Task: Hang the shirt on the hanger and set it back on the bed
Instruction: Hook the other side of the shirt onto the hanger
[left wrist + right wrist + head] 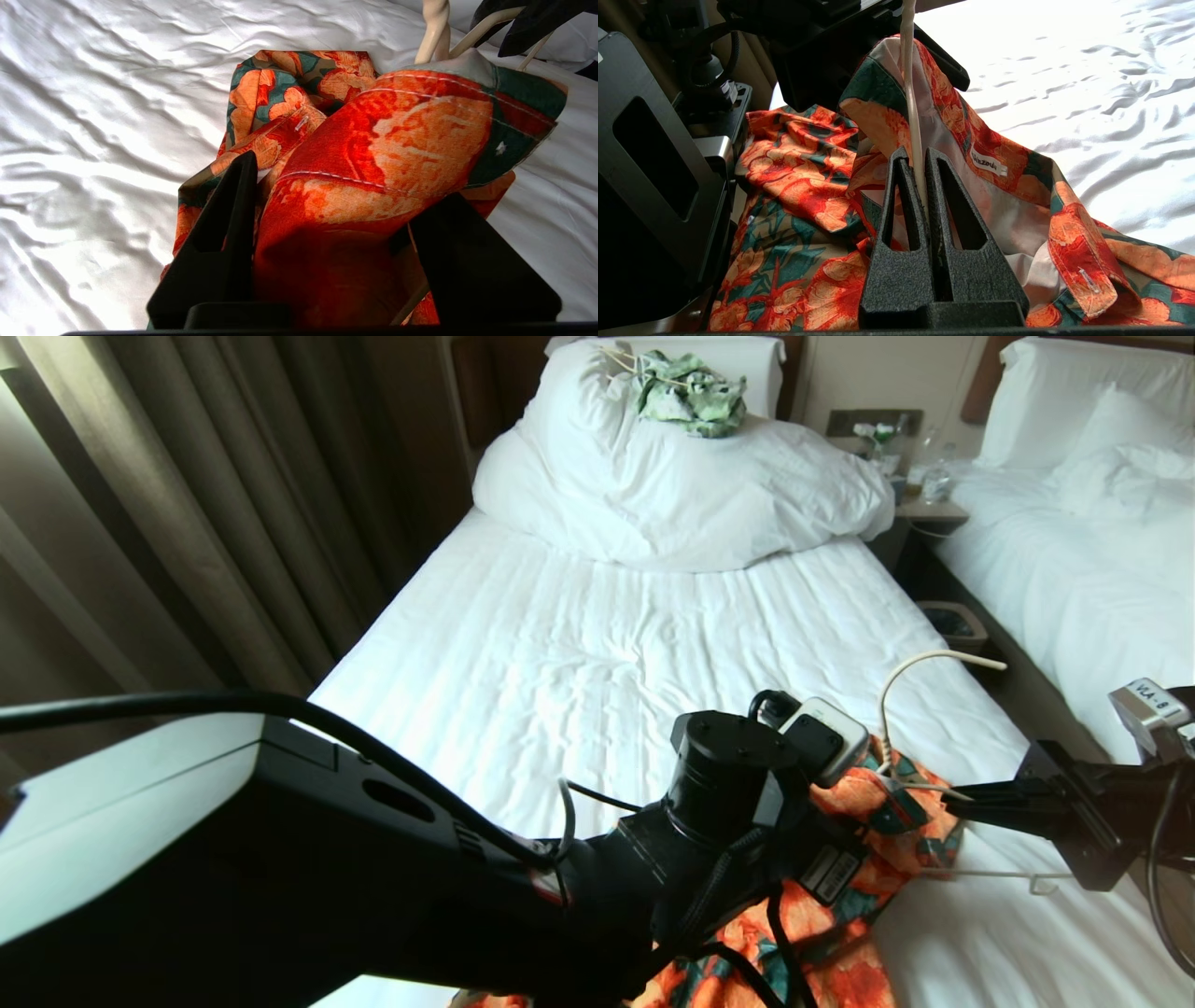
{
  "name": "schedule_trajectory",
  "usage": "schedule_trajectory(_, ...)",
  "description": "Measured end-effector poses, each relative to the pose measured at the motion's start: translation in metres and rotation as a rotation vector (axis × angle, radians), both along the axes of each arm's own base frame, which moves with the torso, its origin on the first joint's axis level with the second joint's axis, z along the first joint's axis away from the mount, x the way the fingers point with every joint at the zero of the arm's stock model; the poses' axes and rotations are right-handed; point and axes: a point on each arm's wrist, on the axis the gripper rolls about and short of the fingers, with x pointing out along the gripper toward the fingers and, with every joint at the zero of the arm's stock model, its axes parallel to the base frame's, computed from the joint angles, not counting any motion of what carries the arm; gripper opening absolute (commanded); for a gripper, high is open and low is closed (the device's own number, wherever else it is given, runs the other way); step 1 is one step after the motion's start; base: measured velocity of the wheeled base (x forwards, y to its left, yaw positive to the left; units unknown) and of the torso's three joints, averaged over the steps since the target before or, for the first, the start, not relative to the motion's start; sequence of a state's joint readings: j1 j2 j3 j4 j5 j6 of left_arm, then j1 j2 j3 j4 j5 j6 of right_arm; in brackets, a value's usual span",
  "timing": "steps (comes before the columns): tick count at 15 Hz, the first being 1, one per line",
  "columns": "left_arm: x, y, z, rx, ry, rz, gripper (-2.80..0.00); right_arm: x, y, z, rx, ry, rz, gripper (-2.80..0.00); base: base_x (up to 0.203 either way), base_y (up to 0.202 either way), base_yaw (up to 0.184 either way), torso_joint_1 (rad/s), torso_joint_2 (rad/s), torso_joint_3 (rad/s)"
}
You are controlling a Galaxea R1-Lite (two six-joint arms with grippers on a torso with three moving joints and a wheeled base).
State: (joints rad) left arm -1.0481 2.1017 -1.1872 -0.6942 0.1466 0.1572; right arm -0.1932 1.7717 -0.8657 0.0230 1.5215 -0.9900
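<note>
Bed point(579, 644) fills most of the head view: wrinkled white sheet, bunched white duvet point(681, 495) at the far end with a small pale green-and-white garment point(689, 392) lying on top of it. A second white bed point(1092, 551) stands to the right, a nightstand point(920, 495) with bottles between the two. The shirt point(868, 859), orange flowers on dark green, lies crumpled at the near edge of the bed, partly lifted over a cream hanger point(911, 93). Left gripper point(345, 233) is at the shirt from the left side; its jaws stand partly apart with a fold of the collar fabric bunched between them, and whether they pinch it cannot be told. Right gripper point(924, 163) reaches in from the right, jaws closed tight on the hanger's thin wire. White neck label point(987, 165) shows on the pale lining.
</note>
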Motion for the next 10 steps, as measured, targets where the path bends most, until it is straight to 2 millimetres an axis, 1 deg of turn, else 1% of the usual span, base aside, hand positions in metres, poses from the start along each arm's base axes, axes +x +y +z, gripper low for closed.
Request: schedule_trajectory(10,-0.0011,0.0007,-0.0001,0.005,-0.003,0.006,-2.80,-0.0021,-0.0043,-0.0015,0.001,0.003,-0.017,-2.80,0.000,0.000,0.000,0.000,0.00,0.000)
